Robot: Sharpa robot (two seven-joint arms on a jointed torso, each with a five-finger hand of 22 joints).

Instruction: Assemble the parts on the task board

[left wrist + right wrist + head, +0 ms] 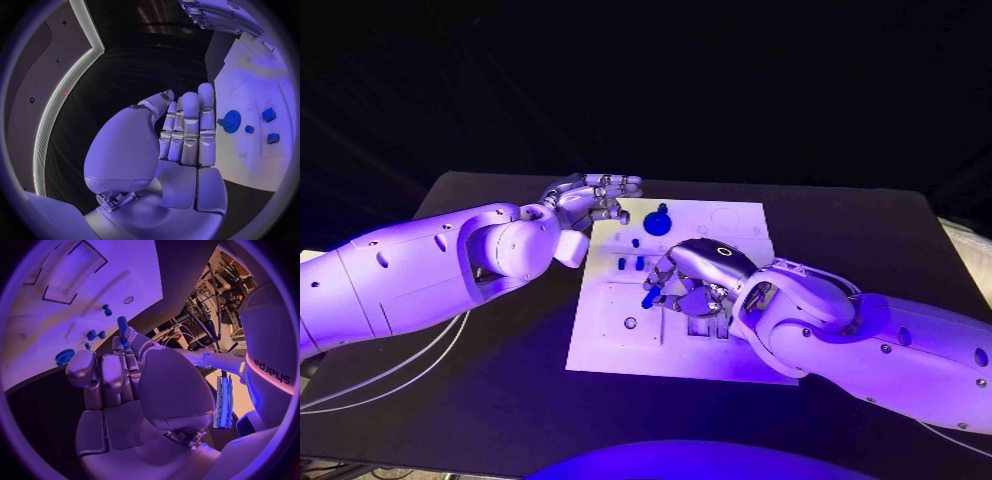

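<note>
The white task board (678,356) lies in the middle of the black table. My right hand (692,286) hovers over the board's middle and pinches a short blue peg (651,297) between thumb and fingers; the right wrist view shows that peg (122,328) sticking up past the fingertips. A blue gear (656,213) sits near the board's far edge, with three small blue parts (633,262) just in front of it. My left hand (597,196) is at the board's far left corner, fingers (189,125) straight and holding nothing, beside the gear (232,121).
A round hole (630,323) and shallow recesses mark the board's near left part. White cables (387,368) hang off the table's left side. Bare black table (877,235) surrounds the board.
</note>
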